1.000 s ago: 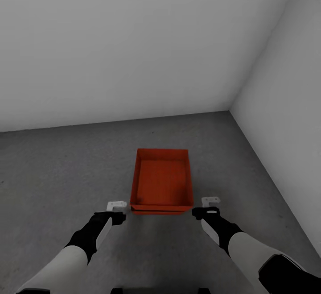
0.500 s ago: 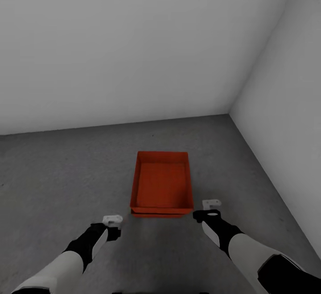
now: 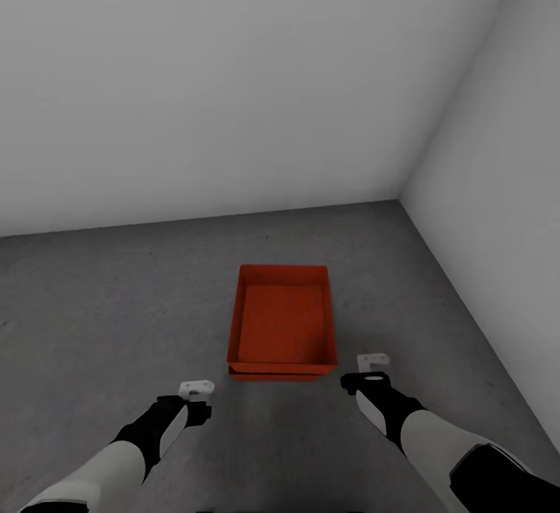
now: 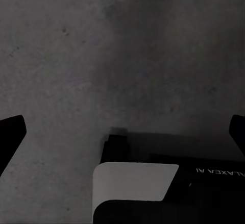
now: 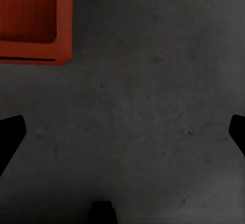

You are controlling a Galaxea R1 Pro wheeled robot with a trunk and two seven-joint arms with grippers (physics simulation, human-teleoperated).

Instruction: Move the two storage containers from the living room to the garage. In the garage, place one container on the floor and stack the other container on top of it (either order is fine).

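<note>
Grey floor [image 3: 117, 303], stacked containers [image 3: 282, 322] lengthwise toward wall [image 3: 194, 93]

Head looks down; wrists overlook floor [image 3: 117, 303] closely.

floor [image 3: 117, 303]: dark grey mottled concrete, runs back to two plain white walls that meet in a corner at the far right. Directly on it sits one orange-red open-top storage container [image 3: 282, 369], only its near lip showing as a thin second edge below the upper storage container [image 3: 282, 322] nested squarely on top, long axis pointing toward the back wall. In the wrist views the same concrete shows fine dark specks, with an orange-red edge at the frame border
</note>
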